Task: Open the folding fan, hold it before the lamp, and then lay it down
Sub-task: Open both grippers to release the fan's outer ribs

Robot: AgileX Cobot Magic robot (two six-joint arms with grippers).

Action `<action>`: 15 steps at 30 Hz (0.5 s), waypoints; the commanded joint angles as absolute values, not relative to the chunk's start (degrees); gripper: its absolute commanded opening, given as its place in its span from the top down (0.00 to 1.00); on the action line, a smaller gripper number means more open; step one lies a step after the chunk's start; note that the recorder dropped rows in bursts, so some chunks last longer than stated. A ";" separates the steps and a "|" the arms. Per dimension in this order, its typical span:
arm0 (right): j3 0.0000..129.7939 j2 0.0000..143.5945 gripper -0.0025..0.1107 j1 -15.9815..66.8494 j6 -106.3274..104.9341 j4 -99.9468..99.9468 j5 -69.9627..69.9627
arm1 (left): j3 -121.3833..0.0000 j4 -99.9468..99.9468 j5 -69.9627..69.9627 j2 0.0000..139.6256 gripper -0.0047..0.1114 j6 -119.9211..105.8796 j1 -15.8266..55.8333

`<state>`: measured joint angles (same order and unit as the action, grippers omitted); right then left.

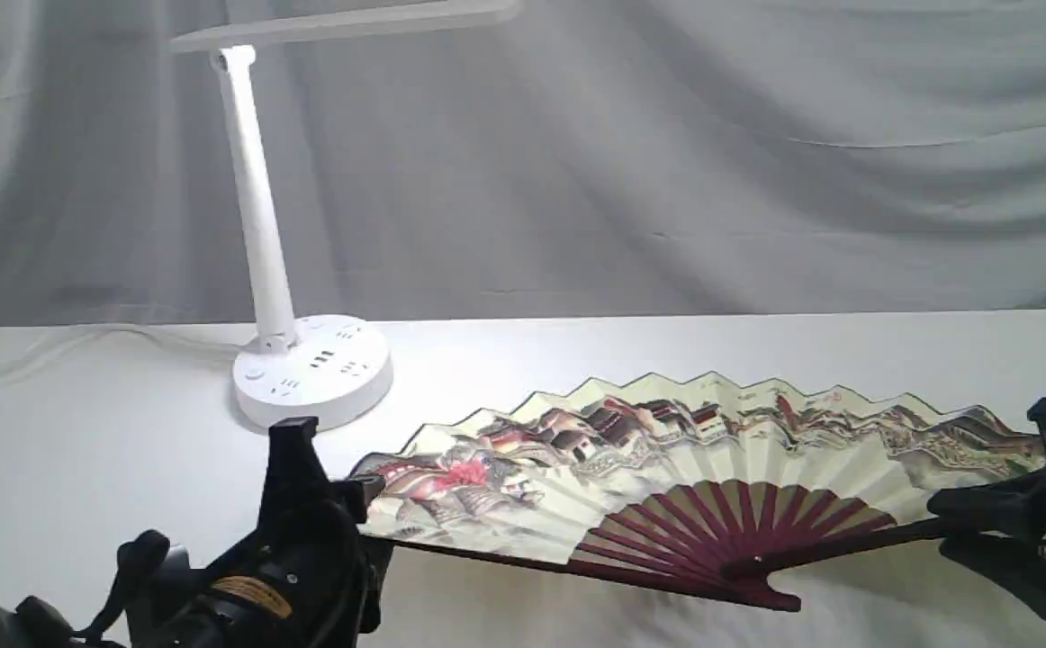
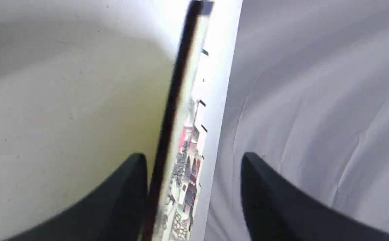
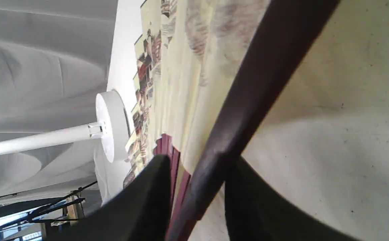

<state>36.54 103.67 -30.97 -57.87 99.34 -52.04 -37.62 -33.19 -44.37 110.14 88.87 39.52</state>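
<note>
We see the folding fan (image 1: pixel 667 468) spread wide on the white table (image 1: pixel 82 432), painted face up, its zigzag top edge towards the grey cloth backdrop (image 1: pixel 667 162); the dark red ribs (image 1: pixel 721 517) gather at the pivot (image 1: pixel 757 565) near the front edge of the exterior view. The fan lies in front of the lamp (image 1: pixel 257 207) and to its right; the fan's left tip is near the lamp's round base (image 1: pixel 311 369) but apart from it. The lamp stands upright at the back left, with its flat bar head reaching right along the top of the picture.

The left gripper (image 2: pixel 194 155) is at the fan's left end with its jaws wide apart; the dark left guard (image 2: pixel 171 110) runs between them, close against one finger (image 2: pixel 121 197), while the other finger (image 2: pixel 281 201) stands well clear of the paper — nothing is clamped here.

The right gripper (image 3: pixel 198 160) is at the far right end of the fan, around the maroon right guard (image 3: pixel 248 100); its jaws are parted only a little. One finger (image 3: pixel 264 207) sits right against the guard; beside the other finger (image 3: pixel 141 201) a narrow gap shows, with the ribs visible through it — so the jaws straddle the guard loosely rather than pinching it. Whether this guard rests fully on the table we cannot tell; a shadow falls on the tabletop beside it.
</note>
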 commanded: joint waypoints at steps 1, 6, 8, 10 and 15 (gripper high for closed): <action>36.45 103.77 0.72 -31.42 -58.76 98.12 -52.26 | -37.62 -33.92 -45.13 110.07 0.45 86.27 39.31; 36.56 103.77 0.62 -31.42 -58.92 94.79 -51.85 | -37.62 -33.66 -44.54 109.95 0.48 80.90 39.31; 36.56 103.77 0.55 -31.42 -58.92 94.69 -51.85 | -37.62 -33.66 -43.87 109.70 0.50 80.90 39.31; 36.56 103.77 0.48 -31.42 -58.92 94.80 -51.85 | -37.62 -33.91 -40.44 108.73 0.50 80.90 39.20; 36.77 103.77 0.45 -31.42 -58.92 94.74 -51.75 | -37.62 -33.66 -30.44 105.36 0.50 78.70 36.71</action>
